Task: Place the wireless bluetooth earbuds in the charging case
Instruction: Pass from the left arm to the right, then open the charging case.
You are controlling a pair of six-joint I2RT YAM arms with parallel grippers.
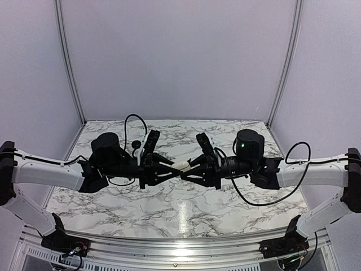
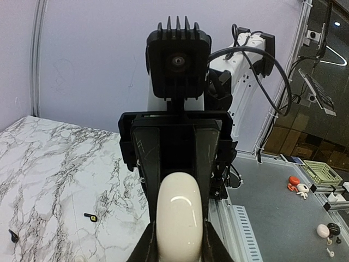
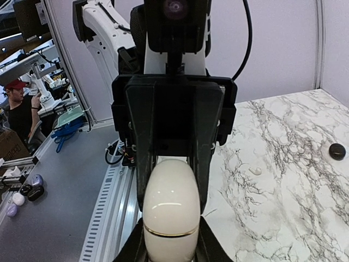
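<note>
While both arms meet above the middle of the surface (image 2: 54, 164), the cream charging case (image 1: 181, 166) hangs in the air between them, its lid seam (image 3: 171, 232) closed. The left jaws are clenched on one end. The right jaws flank the other end and look pressed against the shell. The earbuds (image 2: 90, 217) lie loose on the surface below, on the far-edge side of the case, the hook-shaped one (image 2: 13, 236) a little apart from its mate.

The main risk, as I judge it, is the shell itself: it is smooth and rounded, so a pull to part the lid could squirt it out of one grip and drop it. If either grip straddles the seam, squeezing would hold the lid shut. Neither arm is free for the earbuds, and whichever lets go leaves the case on a single pinch, where it may tilt. The earbuds are tiny and dark on veined marble, easy to nudge away or pinch crooked.
</note>
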